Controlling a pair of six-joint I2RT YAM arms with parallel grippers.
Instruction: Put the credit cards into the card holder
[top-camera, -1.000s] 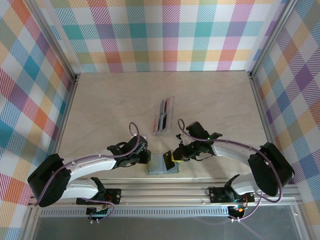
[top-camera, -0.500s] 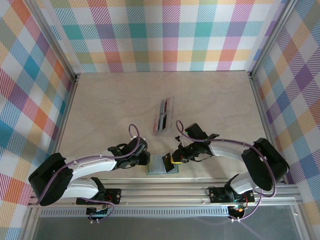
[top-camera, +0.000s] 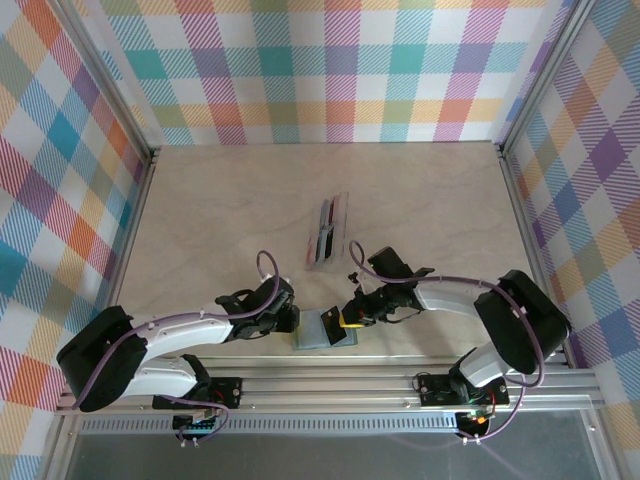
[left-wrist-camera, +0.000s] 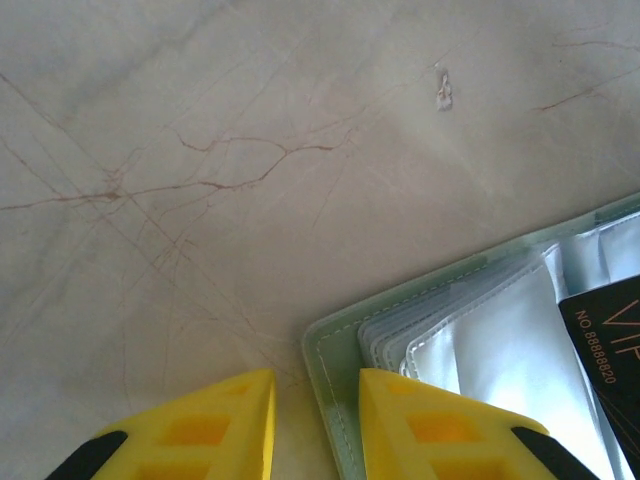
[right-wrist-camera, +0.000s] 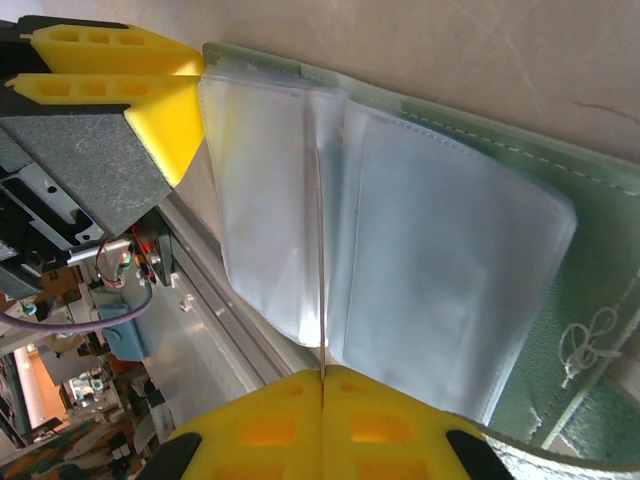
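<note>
2 grippers: both are low at the card holder (top-camera: 322, 334), one on each side of it, close to the near edge of the table (top-camera: 220, 210).
Card holder: the grey-green wallet lies open and flat on the table, with its clear sleeves (right-wrist-camera: 440, 270) facing up; a stitched green rim runs around them in the left wrist view (left-wrist-camera: 330, 345).
Left gripper (top-camera: 290, 318) (left-wrist-camera: 316, 385): it sits at the holder's left edge. Its yellow fingers (left-wrist-camera: 195, 430) stand a narrow gap apart, the holder's corner rim lies in that gap, but they are not pinched on it.
Right gripper (top-camera: 347, 318) (right-wrist-camera: 323, 385): its fingers are pressed together on 1 dark card (top-camera: 334, 318).
Dark card: it appears edge-on in the right wrist view (right-wrist-camera: 321, 260), standing between 2 sleeves. In the left wrist view (left-wrist-camera: 612, 350) its black face carries "VIP" and a number.
Clear tray (top-camera: 340, 240): it lies farther out on the table, well apart from the holder, at a slight tilt.
Other cards (top-camera: 322, 243): red and dark ones lie inside the tray; their count cannot be told.
</note>
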